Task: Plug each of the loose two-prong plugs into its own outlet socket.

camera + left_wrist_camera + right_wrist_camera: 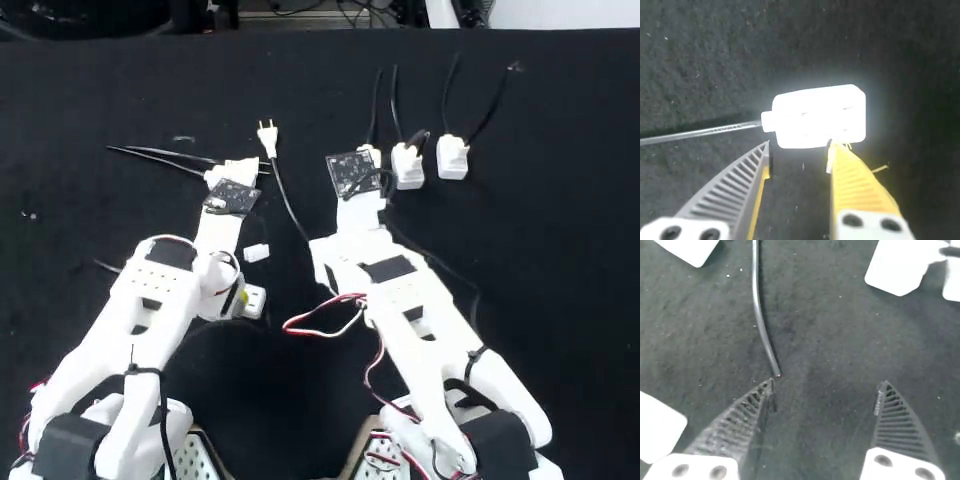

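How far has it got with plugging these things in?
Early days. Done: nothing clearly; one two-prong plug lies loose on the black cloth. In hand: the left hand is open at the edge of a white socket block, not gripping it; the right hand is open, empty, beside a thin cable end. Left: picking up that plug and pushing it into a socket.

Left gripper [798,149], jaws parted, just beside white outlet socket [817,116].
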### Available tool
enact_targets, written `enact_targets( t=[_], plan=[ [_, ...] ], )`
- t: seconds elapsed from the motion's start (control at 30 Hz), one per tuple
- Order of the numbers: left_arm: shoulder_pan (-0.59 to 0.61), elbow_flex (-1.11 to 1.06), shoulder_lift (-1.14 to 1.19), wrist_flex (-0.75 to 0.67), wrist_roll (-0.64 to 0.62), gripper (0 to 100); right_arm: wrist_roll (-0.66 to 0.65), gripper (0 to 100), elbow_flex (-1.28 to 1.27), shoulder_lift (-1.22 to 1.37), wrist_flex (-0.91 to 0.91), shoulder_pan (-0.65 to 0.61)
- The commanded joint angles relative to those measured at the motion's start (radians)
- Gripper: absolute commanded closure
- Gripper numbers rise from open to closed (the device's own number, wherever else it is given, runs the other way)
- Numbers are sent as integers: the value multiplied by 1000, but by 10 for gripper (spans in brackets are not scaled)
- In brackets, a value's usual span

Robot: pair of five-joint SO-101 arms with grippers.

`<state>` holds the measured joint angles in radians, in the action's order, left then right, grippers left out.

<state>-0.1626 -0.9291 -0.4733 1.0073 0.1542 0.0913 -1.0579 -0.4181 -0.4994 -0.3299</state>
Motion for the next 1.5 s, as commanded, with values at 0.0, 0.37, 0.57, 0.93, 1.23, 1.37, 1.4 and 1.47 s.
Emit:
enact_targets(
  t=[0.0,0.37,0.57,0.93,1.23,1.37,1.4,1.47],
  plan=[
    [-12,-2,-28,-72,-68,808,11,702,65,-2,-6,11],
    [-12,16,-26,-163,-242,807,11,702,67,-2,-5,9],
    [-5,28,-38,-166,-249,806,6,702,67,-2,-5,9],
    [183,102,34,-175,-244,806,5,702,67,-2,-5,9],
    [271,99,106,-104,28,812,5,702,67,-2,-5,9],
    [263,94,106,-146,9,812,5,702,67,1,-5,9],
    [263,87,107,-155,-3,812,5,702,67,1,-5,9],
    [262,44,107,-203,-6,812,5,702,67,1,-5,9]
  ],
)
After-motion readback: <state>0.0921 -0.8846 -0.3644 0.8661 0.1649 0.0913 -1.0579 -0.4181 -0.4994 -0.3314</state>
